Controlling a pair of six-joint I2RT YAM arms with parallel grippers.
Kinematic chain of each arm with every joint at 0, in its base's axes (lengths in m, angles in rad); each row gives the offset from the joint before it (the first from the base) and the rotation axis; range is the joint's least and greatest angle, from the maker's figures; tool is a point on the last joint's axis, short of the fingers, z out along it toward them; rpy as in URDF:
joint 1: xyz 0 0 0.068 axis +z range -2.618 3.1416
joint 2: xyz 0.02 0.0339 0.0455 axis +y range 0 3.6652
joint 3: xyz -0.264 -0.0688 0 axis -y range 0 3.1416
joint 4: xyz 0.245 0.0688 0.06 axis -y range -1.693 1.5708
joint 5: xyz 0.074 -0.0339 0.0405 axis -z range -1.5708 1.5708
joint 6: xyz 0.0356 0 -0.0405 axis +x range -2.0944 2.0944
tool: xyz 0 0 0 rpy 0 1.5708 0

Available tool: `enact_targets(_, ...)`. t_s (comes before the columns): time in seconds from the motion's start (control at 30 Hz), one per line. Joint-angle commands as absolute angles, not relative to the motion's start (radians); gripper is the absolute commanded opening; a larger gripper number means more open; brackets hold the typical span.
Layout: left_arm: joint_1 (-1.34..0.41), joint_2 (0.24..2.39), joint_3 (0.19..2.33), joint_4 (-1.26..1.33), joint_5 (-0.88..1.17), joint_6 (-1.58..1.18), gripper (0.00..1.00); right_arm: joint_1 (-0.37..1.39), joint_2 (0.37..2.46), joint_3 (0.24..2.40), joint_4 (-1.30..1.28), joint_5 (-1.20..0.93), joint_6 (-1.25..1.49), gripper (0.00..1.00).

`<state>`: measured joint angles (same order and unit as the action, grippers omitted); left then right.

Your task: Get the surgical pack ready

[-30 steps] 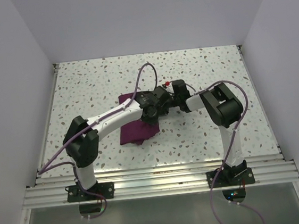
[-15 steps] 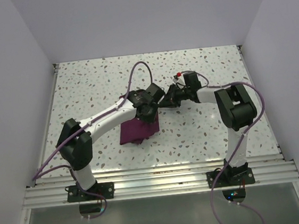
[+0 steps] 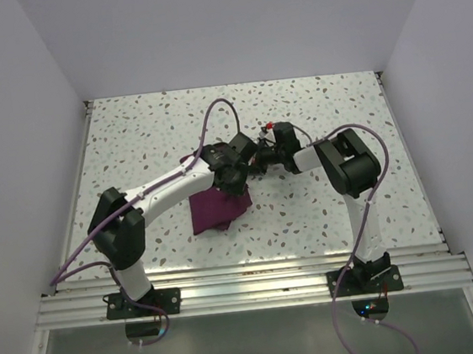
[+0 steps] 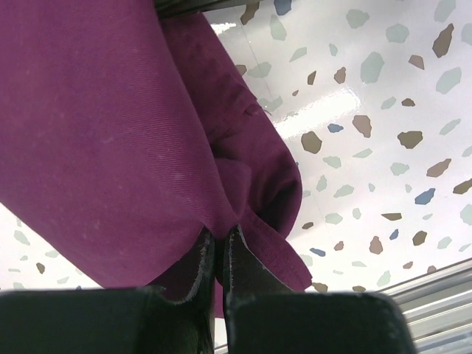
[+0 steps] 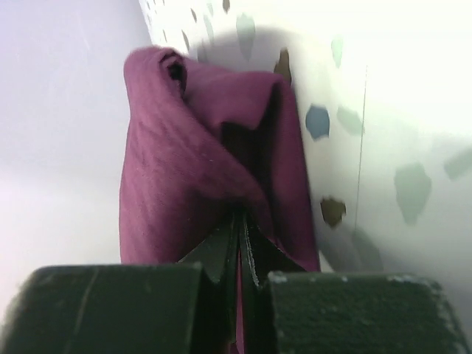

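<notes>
The surgical pack (image 3: 212,211) is a deep purple cloth lying partly folded at the middle of the speckled table. Both grippers meet over its far right corner. My left gripper (image 3: 235,177) is shut on the cloth. In the left wrist view the left gripper (image 4: 219,243) pinches a fold of the pack (image 4: 110,133) between closed fingers. My right gripper (image 3: 254,160) comes in from the right. In the right wrist view the right gripper (image 5: 240,221) is shut on a bunched edge of the pack (image 5: 184,147), lifted off the table.
The white speckled table (image 3: 322,109) is walled on three sides. A metal rail (image 3: 248,287) carrying both arm bases runs along its near edge. Purple cables loop above each arm.
The right gripper drew back to the right, then returned left and closed on the cloth's edge. The left arm swung slightly left early on and keeps its grip.
</notes>
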<state>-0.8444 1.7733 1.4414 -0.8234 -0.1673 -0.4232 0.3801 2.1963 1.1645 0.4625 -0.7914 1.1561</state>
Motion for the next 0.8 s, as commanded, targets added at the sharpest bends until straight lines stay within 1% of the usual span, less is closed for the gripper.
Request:
enact_targets(0.0, -0.847, 1.710, 1.442, -0.758, -0.123, -0.411, 0.00, 0.388, 2.226, 1.193, 0.681, -0.683, 1.291, 0.00)
enact_targets(0.07, -0.848, 1.704, 1.433, -0.749, -0.115, -0.417, 0.00, 0.377, 2.223, 1.196, 0.709, -0.673, 1.304, 0.00)
enact_targets(0.17, -0.845, 1.694, 1.407, -0.741, -0.114, -0.423, 0.00, 0.357, 2.224, 1.232, 0.690, -0.733, 1.293, 0.00)
enact_targets(0.3, -0.842, 1.687, 1.382, -0.735, -0.117, -0.428, 0.00, 0.328, 2.165, 1.244, 0.459, -0.788, 1.162, 0.00)
enact_targets(0.43, -0.839, 1.686, 1.376, -0.727, -0.117, -0.431, 0.00, 0.327, 2.146, 1.226, 0.405, -0.831, 1.092, 0.00)
enact_targets(0.6, -0.838, 1.686, 1.382, -0.727, -0.112, -0.431, 0.00, 0.336, 2.143, 1.189, 0.413, -0.848, 1.065, 0.00)
enact_targets(0.77, -0.838, 1.684, 1.381, -0.721, -0.098, -0.428, 0.00, 0.385, 2.174, 1.198, 0.529, -0.887, 1.129, 0.00)
